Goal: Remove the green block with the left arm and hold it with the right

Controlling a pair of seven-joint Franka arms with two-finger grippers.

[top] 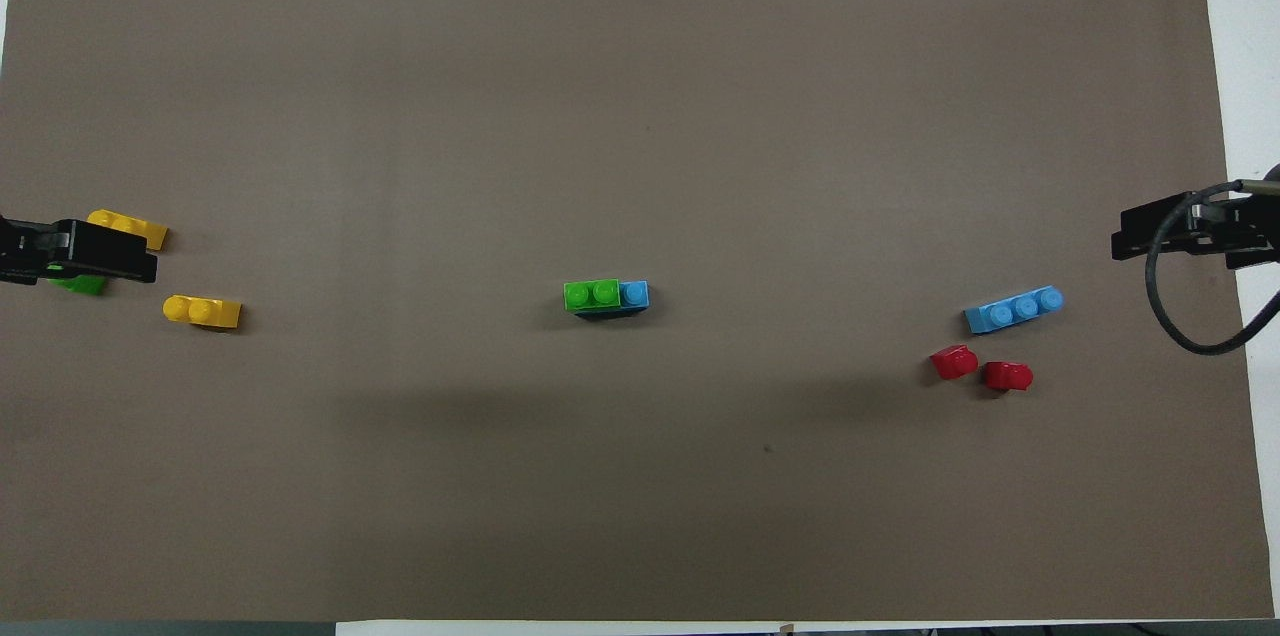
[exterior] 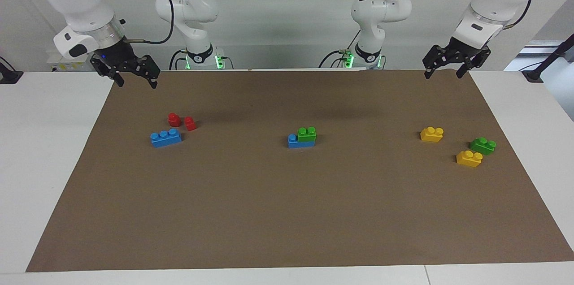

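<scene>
Sitting mid-mat, green block (exterior: 307, 134) — both grippers away

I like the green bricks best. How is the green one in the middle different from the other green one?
The green block sits stacked on a blue brick in the middle of the mat; the other green brick lies straight on the mat. The green block has no loose bricks around it; the other green brick sits among two yellow bricks toward the left arm's end. Both are bright green with two studs on top.
</scene>
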